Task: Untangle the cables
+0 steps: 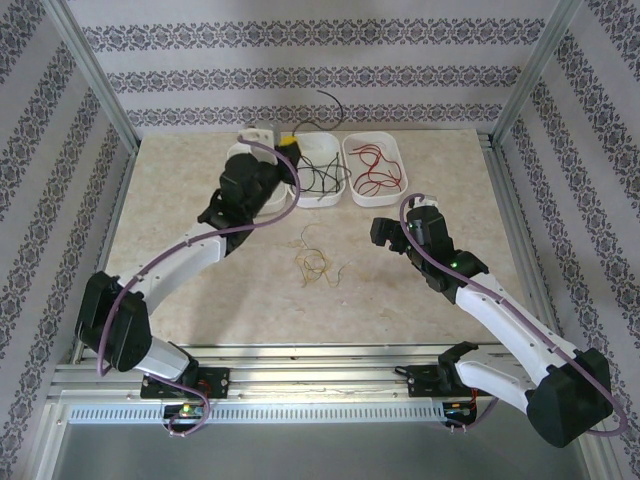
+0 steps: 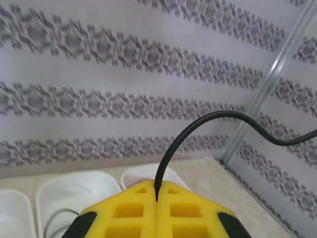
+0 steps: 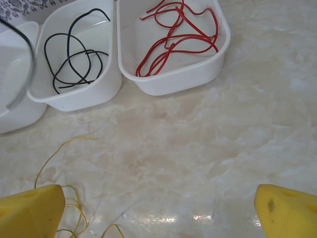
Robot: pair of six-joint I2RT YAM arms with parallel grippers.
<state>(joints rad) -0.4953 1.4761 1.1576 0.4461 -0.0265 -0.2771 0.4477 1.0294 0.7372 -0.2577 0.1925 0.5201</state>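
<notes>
Risk, release: the left gripper (image 2: 156,210) is pinched shut on one black cable (image 2: 208,119). The cable springs upward and arcs off to the right in front of the back wall (image 2: 99,99). If the gripper lets go at this height, the stiff curl could flick the cable past the middle tray (image 3: 84,96) and back onto the table (image 3: 208,148).
Risk, re-tangling: other black cables (image 3: 74,57) already lie looped in that tray. A cable dropped across them would probably hook into those loops.
Risk, wrong tray: the right tray (image 3: 183,82), which holds the red cables (image 3: 173,39), touches the middle one. A small drift to the right could mix the colours.
Risk, remaining pile: the yellowish-green cables (image 1: 316,263) lie in a loose knot on the table, near the right gripper (image 3: 158,213). A low sweep by that arm could drag or scatter them.
Left arm pose: it is stretched far forward over the trays, and its wrist is tilted so the gripper points up toward the back wall.
Right arm pose: it is bent at the elbow and held low over the bare table. The gripper faces the trays with its fingertips spread wide and nothing between them.
</notes>
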